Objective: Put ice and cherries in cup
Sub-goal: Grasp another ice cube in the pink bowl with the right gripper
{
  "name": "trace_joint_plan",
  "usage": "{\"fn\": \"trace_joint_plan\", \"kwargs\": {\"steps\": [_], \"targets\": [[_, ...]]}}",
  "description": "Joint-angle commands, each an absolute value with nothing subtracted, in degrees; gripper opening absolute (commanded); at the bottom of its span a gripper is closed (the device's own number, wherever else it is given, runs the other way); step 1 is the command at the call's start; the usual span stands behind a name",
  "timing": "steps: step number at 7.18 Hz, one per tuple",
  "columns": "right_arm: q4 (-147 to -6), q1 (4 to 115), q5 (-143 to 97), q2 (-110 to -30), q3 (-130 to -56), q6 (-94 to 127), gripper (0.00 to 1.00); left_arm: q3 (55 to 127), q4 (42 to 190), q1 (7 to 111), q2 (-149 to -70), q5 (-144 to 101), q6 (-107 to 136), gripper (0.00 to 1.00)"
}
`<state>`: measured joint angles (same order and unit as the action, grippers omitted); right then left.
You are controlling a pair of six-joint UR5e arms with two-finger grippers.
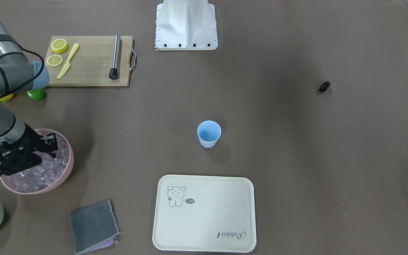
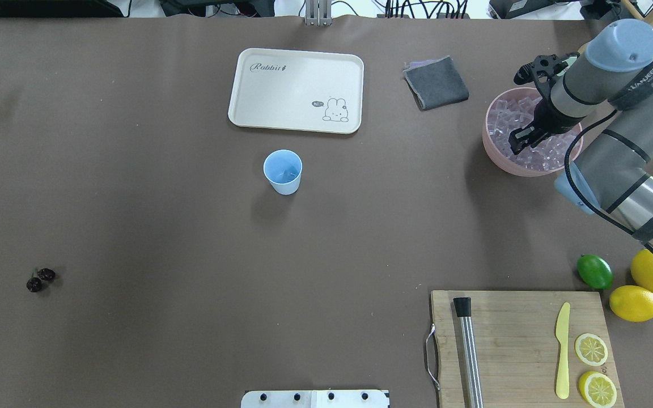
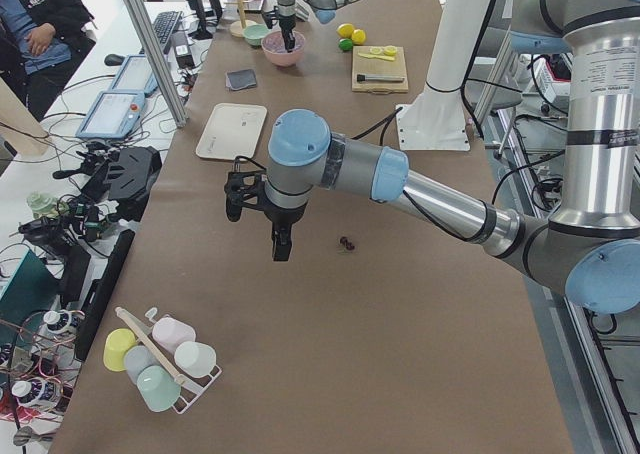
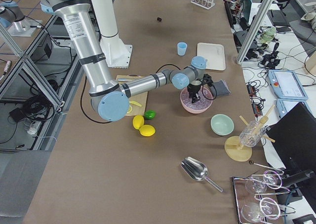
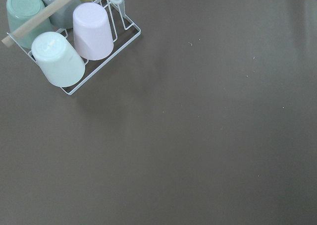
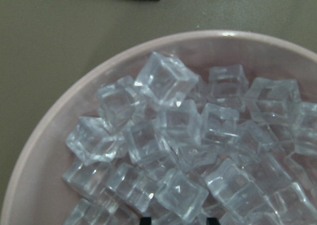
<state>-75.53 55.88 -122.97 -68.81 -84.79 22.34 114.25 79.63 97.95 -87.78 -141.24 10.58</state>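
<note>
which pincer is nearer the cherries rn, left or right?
Left. The left pincer hangs high above the table, clear of the cherries, not touching them. The right pincer is far across the table, down over the ice in the pink bowl.

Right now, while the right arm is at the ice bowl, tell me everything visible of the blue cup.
The cup is small, light blue, smooth like plastic, with a round open rim and sides tapering to a narrower base. It stands upright near mid-table on the brown table cover, apart from the cream tray. Only the cover touches it. Whether anything lies inside I cannot tell.
</note>
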Motion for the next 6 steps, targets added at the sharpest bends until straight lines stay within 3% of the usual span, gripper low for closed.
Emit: {"fn": "trace_joint_plan", "kwargs": {"steps": [1,3,4,5,6], "targets": [[-81.1,58.5,-126.1,-65.3,-86.5,22.3,0.19,114.0,79.6,98.3,-87.7,-141.2,10.6,0.98],[-95.3,59.0,-126.2,-58.0,-90.2,22.3,0.19,114.2,79.6,98.5,-87.6,-141.2,10.6,0.98],[-95.3,58.6,-126.0,-59.1,-90.5,21.9,0.20,114.2,79.6,98.6,-87.7,-141.2,10.5,0.98],[-93.6,57.8,-124.0,-61.9,-89.8,15.7,0.35,114.2,79.7,98.6,-87.8,-141.2,10.6,0.98],[-88.1,57.8,-120.3,-64.8,-89.0,10.1,0.61,114.5,79.6,98.7,-87.7,-141.3,10.5,0.98]]}}
